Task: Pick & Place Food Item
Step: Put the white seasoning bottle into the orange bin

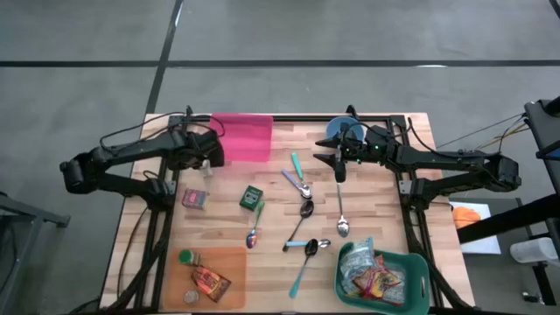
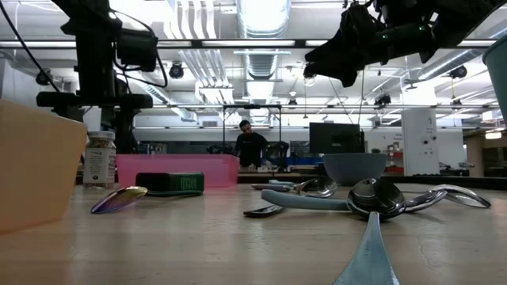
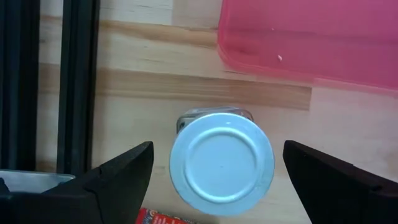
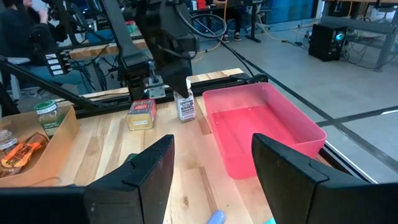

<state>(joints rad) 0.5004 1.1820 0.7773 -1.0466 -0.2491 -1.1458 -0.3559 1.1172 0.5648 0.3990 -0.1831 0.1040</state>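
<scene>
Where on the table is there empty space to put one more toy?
Bare wood lies between the pink tray and the blue bowl, and between the small red box and the orange tray. The middle is crowded with spoons.

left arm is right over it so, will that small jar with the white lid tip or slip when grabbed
The jar is narrow and upright, so a push high up would probably tip it. Its round lid and what look like smooth sides may slip or turn in a loose grip. It looks rigid, so the left tool, open on either side of it, can likely squeeze firmly.
</scene>
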